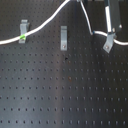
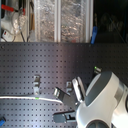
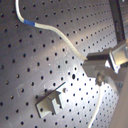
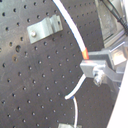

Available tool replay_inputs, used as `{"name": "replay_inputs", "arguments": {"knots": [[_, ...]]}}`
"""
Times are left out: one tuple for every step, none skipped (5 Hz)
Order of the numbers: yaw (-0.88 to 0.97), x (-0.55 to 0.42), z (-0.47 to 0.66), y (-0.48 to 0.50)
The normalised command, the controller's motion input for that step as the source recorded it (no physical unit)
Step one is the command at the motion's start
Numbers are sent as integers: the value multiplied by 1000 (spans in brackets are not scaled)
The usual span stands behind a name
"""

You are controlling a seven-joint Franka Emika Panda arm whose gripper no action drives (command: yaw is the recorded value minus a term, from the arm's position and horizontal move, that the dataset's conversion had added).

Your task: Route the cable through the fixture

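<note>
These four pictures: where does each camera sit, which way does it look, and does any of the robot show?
First exterior view: looks down at a slant on the pegboard; the fixture mid-top, the hand at the first exterior view's upper right.
Second exterior view: high, looking down on the board; the arm's white body fills the second exterior view's lower right.
First wrist view: close over the board; the cable, hand's fingers.
Second wrist view: same, other side.
All four share the cable.
</note>
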Motion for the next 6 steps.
{"name": "replay_inputs", "arguments": {"knots": [[0,-10,0,-20],[94,-269,453,-37],[180,-354,701,-56],[651,-169,415,43],[371,-7,43,104],[120,-158,138,-25]]}}
